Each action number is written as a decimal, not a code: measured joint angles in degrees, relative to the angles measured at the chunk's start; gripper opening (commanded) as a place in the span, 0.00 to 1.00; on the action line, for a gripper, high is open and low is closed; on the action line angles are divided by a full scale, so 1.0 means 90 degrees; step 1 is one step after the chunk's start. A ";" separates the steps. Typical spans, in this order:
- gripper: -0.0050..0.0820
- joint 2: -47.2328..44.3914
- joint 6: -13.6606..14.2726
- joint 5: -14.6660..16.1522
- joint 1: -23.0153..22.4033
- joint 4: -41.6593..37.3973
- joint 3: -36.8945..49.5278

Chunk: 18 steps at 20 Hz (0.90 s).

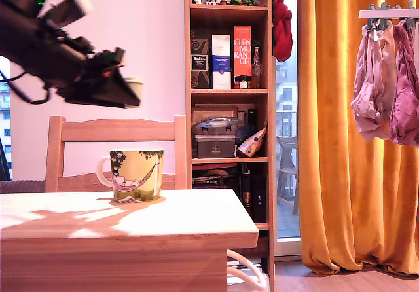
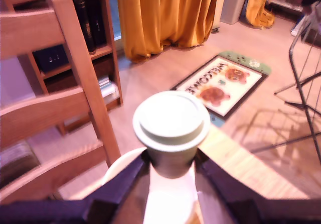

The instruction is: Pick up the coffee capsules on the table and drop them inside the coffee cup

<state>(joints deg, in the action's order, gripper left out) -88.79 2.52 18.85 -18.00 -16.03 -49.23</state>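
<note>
Fingers: gripper (image 1: 128,88) clamped on the coffee capsule (image 2: 171,128), rim outward.
Coffee cup (image 1: 136,174): directly beneath the fingertips, well apart.

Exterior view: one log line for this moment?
gripper: shut on coffee capsule | position: raised above coffee cup | table: cup only

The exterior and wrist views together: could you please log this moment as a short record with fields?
gripper: shut on the coffee capsule
coffee capsule: cream, flat rim facing the wrist camera, held in the air
coffee cup: upright on the table, handle toward the exterior view's left
table: light wood, arm's shadow on it
capsule versus cup: capsule above the cup's height in the exterior view
chair: behind the table
</note>
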 measured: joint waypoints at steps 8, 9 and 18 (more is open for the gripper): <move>0.24 -0.0568 0.0000 -0.0153 0.0000 0.0612 -0.0461; 0.24 -0.0568 0.0000 -0.0155 0.0000 0.0593 -0.0481; 0.24 -0.0568 0.0000 -0.0250 -0.0036 0.0646 -0.0483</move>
<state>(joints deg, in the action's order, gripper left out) -93.91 2.52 16.60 -18.33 -10.22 -53.58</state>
